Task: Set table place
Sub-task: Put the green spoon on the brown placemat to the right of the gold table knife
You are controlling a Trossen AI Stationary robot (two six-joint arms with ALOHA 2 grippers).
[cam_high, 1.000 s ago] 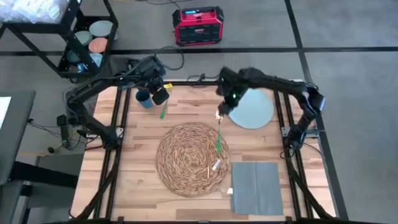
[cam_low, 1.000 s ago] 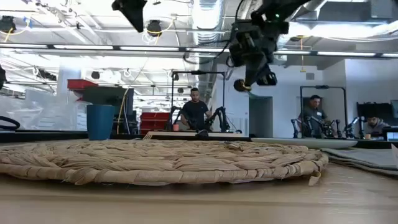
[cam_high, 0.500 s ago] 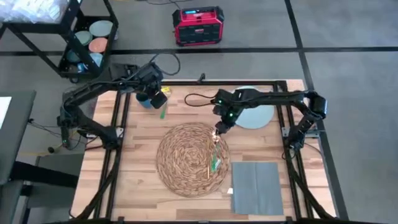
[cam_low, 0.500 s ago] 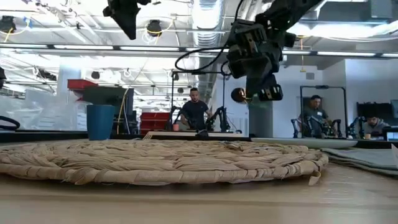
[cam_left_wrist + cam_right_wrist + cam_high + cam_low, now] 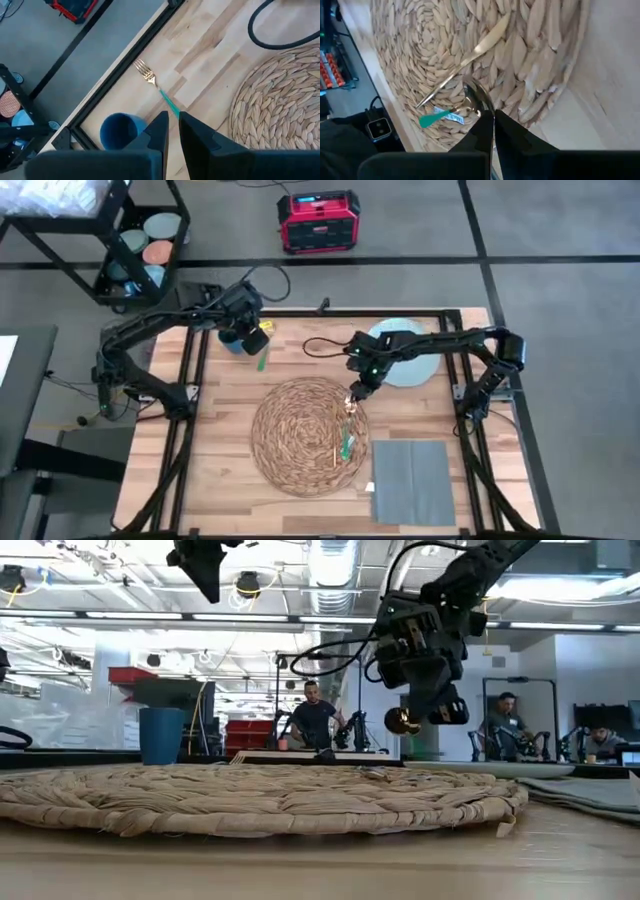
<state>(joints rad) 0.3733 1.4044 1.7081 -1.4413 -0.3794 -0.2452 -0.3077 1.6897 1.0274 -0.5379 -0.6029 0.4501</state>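
A round woven mat (image 5: 300, 430) lies mid-table, with a gold knife (image 5: 470, 57) on its right part. My right gripper (image 5: 353, 392) hangs over the mat's far right edge, shut on a green-handled spoon (image 5: 345, 430). The pale blue plate (image 5: 410, 358) sits at the far right and the grey napkin (image 5: 410, 480) at the near right. My left gripper (image 5: 257, 340) hovers shut and empty at the far left, above the dark blue cup (image 5: 231, 340) and a green-handled fork (image 5: 152, 82) that lies flat on the wood. My right gripper pinches the spoon at its gold bowl end (image 5: 479, 102) between the two fingers, coming from above and the right, slanting down. The bowl (image 5: 400, 722) is clear of the mat. The green handle (image 5: 343, 442) reaches toward the near edge; whether its end touches the mat, I cannot tell.
A black cable (image 5: 322, 343) loops over the far middle of the table. Beyond the far edge stand a black cart with dishes (image 5: 140, 240) and a red box (image 5: 318, 222). People sit in the room behind (image 5: 315, 710).
My right gripper has come down and toward the table's near edge, from beside the plate to over the mat's right part, carrying the spoon with it. The spoon's bowl now hangs lower, closer to the mat.
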